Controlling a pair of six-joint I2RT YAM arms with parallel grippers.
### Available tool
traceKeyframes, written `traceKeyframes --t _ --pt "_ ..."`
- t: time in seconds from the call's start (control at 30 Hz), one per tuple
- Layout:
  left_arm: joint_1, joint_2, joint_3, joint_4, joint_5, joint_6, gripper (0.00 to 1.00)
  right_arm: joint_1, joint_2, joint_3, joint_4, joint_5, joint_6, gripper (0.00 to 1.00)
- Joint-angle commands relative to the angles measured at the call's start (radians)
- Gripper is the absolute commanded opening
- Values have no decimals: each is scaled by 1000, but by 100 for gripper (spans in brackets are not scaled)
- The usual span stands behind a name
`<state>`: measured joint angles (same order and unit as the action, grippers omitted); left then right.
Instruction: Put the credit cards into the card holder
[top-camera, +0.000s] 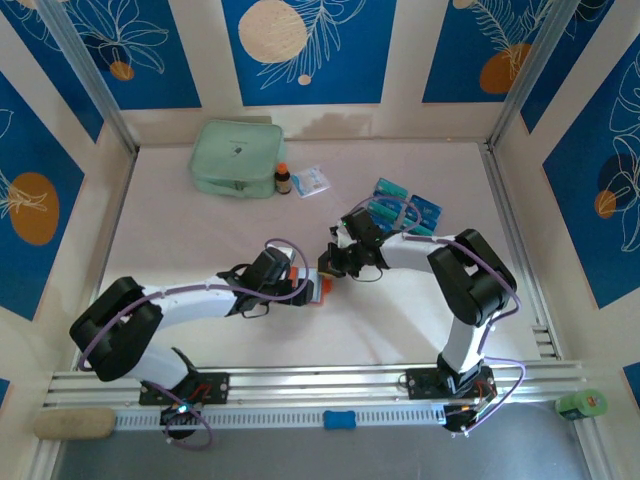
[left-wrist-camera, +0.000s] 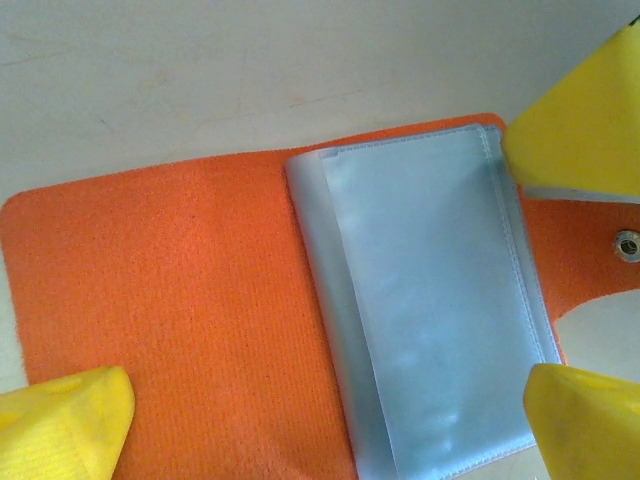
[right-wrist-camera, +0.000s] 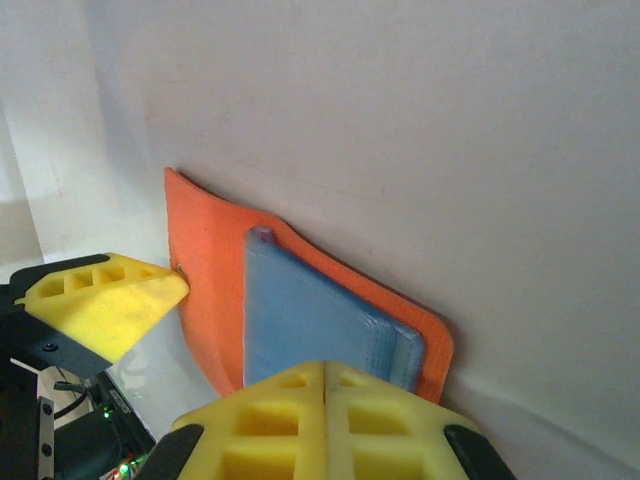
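Card holder (left-wrist-camera: 180, 300) lies open mid-table (top-camera: 200, 230) between both grippers; the credit cards (top-camera: 405, 210) lie well apart, far right.
Left gripper (top-camera: 298, 286) is spread wide, straddling the open wallet. Right gripper (right-wrist-camera: 325, 395) is pinched closed on the wallet's thin edge, by the corner of the clear pockets (left-wrist-camera: 430, 300). I'd say pin the orange cover flat, fetch one card by a short edge and feed it level into a pocket mouth, clear of the snap button (left-wrist-camera: 627, 244).
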<state>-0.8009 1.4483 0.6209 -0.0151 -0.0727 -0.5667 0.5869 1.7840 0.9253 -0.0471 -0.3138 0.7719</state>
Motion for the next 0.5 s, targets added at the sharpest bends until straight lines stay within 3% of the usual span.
traceKeyframes --t 0.0,0.47 --pt "1 -6 -12 9 -15 2 100 -1 9 23 -31 2 -22 0" --pt "1 -4 54 -42 -5 18 100 8 84 51 -54 2 -52 0"
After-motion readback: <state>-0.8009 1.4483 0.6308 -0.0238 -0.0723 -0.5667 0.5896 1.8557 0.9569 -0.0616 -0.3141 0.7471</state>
